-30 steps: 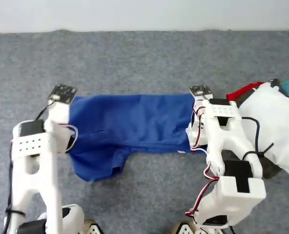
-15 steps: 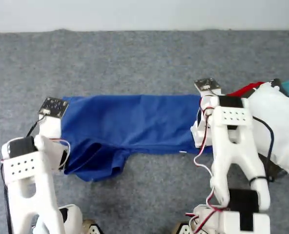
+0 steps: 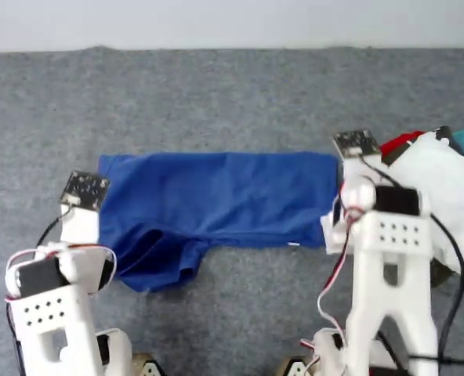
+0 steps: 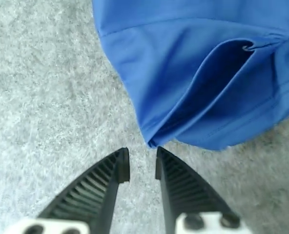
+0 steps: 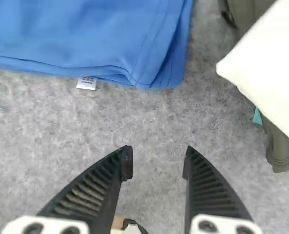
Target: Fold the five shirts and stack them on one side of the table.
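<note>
- Blue shirt (image 3: 216, 196) lies folded into a long band mid-tabletop (image 3: 240, 94), with one sleeve bunched at its near left corner.
- Left claw (image 4: 138, 165): narrow gap, empty, over bare tabletop just beside that corner.
- Right claw (image 5: 156, 163): wider, empty, near the shirt's right end.
- Clothes heap (image 3: 444, 204), white on top, sits at the right edge.

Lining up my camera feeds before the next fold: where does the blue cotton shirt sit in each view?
High view: the blue cotton shirt lies spread across the middle of the grey carpeted table, between the two arms.
Left wrist view: its bunched sleeve end lies just ahead of the open left claw.
Right wrist view: its folded corner lies ahead of the open right claw.
Shared landmark: the grey carpet under the shirt.
</note>
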Robot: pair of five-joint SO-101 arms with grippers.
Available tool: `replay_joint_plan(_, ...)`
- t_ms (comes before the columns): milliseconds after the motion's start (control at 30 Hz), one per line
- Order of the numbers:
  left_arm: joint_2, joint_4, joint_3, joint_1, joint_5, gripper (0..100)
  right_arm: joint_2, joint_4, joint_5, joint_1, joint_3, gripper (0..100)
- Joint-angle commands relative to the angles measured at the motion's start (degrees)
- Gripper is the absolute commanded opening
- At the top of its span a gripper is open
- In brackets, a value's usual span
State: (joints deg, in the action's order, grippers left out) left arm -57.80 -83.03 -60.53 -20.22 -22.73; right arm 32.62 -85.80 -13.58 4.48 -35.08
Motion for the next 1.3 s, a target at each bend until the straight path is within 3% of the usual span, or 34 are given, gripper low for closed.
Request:
replay_joint_plan(0, -3.08, 5.10, -5.41, -0.44, -0.44, 10, 5.58, 4.26, -1.67, 0.57, -6.33, 17.7)
replay_joint_plan(233, -4.13, 6.33, -6.99, -0.44, 2.55, 10, 9.45, 9.10, -4.13, 0.66, -18.29, 17.7)
replay_joint_plan(833, -4.13, 6.33, -7.16, -0.44, 2.55, 10, 9.45, 9.01, -4.22, 0.57, -18.90, 17.7)
replay_joint_plan(1267, -4.13, 6.33, -7.16, -0.44, 2.55, 10, 9.45, 20.70, -4.22, 0.66, -30.07, 17.9)
